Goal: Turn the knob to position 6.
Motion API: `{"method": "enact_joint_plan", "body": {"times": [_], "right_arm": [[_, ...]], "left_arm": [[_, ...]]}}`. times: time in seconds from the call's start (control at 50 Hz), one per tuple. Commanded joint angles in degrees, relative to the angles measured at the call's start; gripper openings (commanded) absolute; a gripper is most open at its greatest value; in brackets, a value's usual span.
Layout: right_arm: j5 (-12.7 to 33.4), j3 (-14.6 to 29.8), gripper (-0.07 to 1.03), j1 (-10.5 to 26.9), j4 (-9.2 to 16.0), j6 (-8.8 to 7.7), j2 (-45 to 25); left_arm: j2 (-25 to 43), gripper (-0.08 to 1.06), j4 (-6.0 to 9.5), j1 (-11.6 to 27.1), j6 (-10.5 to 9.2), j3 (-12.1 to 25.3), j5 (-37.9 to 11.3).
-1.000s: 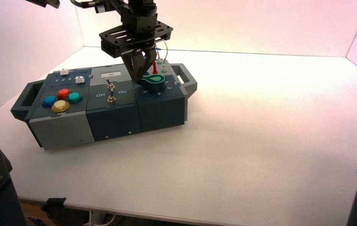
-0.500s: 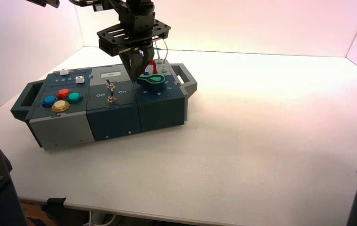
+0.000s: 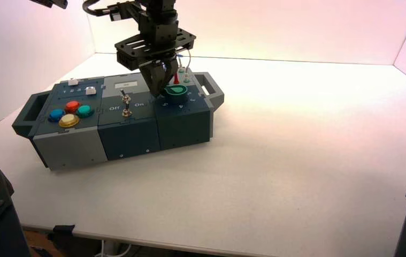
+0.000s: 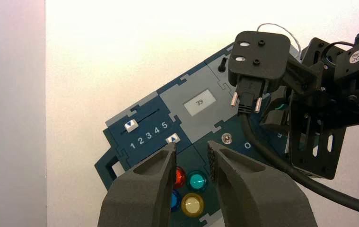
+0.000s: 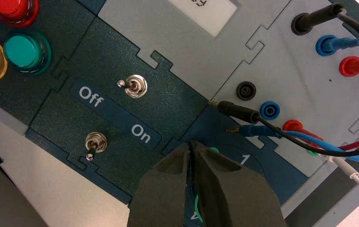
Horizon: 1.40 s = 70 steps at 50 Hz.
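My right hand (image 3: pixel 155 94) is at the left edge of the green knob (image 3: pixel 176 91), on the right front panel of the box (image 3: pixel 130 128); its fingers are closed together with nothing between them, and I can't tell whether they touch the knob; they partly hide it in my right wrist view. My left hand (image 4: pixel 192 144) is idle, high up and to the left of the right one, its fingers a little apart, holding nothing. Left of the knob sit two metal switches (image 5: pixel 135 86); behind it, wires (image 5: pixel 302 137); the display (image 4: pixel 199 102) reads 39.
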<state>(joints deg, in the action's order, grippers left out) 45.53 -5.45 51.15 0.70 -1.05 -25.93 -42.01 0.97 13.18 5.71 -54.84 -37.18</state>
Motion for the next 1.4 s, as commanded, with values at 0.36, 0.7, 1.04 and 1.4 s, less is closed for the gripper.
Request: {"method": "enact_joint_plan", "body": {"times": [0.36, 0.7, 1.04, 1.4], "right_arm": [[1.1, 3.2, 0.01, -0.1, 0.1, -0.18, 5.2], [3.3, -0.1, 0.01, -0.1, -0.8, -0.18, 14.9], [3.3, -15.3, 0.21, -3.7, -2.4, 0.62, 35.5], [3.1, -36.9, 0.66, -22.0, -2.6, -0.35, 67.4]], "left_arm": [[-0.2, 0.38, -0.09, -0.2, 0.0, 0.6, 0.6], [0.2, 0.38, -0.09, -0.2, 0.0, 0.6, 0.6], [1.8, 0.38, 0.0, -0.2, 0.0, 0.5, 0.5], [3.1, 0.47, 0.0, 0.5, 0.35, 0.7, 1.0]]}}
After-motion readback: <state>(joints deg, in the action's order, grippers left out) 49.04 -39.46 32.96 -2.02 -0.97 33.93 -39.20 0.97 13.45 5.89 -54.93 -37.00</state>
